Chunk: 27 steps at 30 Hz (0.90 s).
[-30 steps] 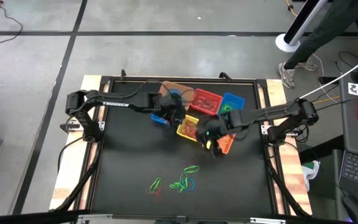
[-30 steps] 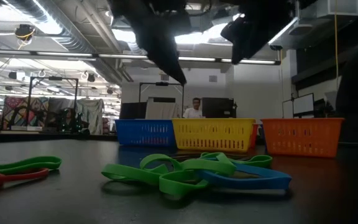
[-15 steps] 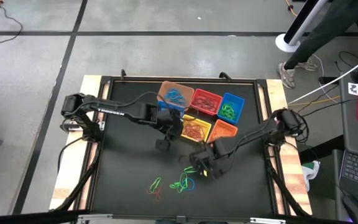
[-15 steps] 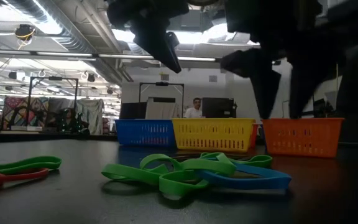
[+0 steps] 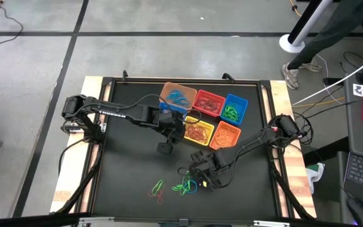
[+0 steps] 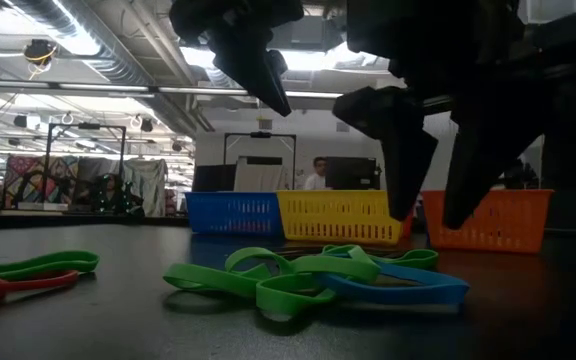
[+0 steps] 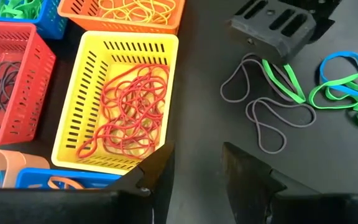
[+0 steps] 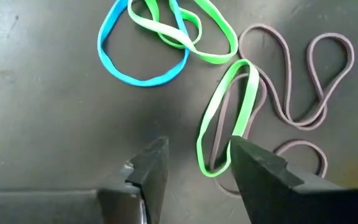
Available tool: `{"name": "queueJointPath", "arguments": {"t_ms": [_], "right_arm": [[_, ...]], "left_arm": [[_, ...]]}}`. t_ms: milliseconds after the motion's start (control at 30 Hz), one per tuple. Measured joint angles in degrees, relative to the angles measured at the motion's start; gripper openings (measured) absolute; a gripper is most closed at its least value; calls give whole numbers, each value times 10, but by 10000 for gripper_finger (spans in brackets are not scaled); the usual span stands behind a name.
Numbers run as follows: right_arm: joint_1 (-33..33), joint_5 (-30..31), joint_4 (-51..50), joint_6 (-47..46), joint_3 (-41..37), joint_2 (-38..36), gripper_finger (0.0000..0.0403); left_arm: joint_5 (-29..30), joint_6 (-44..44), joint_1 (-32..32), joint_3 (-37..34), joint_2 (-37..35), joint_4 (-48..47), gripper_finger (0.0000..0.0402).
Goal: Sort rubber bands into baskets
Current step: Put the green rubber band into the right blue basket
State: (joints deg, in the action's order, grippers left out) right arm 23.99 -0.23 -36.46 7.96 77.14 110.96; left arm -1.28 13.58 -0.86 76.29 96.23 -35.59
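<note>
Hovering right claw [image 8: 194,168], fingers apart, green rubber band [image 8: 225,118] between

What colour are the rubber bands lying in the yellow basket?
Red, a tangle of them in the yellow basket; the left wrist view shows it best.

- Baskets [image 5: 209,104]: I count six, clustered in two rows — one tan, one red, two blue, one yellow, one orange.
- Loose rubber bands [image 5: 186,185] on the desk [image 5: 131,183]: I cannot count them exactly; green, blue, grey and red ones show.
- Arms: I see two.
</note>
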Motion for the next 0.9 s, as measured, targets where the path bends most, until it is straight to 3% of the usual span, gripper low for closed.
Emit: {"name": "queueJointPath", "arguments": {"t_ms": [333, 900], "right_arm": [[0, -32, 25, -15, 0, 19, 175], [0, -38, 36, -17, 0, 29, 175]], "left_arm": [[0, 6, -3, 0, 0, -9, 127], [0, -10, -5, 0, 0, -37, 127]]}}
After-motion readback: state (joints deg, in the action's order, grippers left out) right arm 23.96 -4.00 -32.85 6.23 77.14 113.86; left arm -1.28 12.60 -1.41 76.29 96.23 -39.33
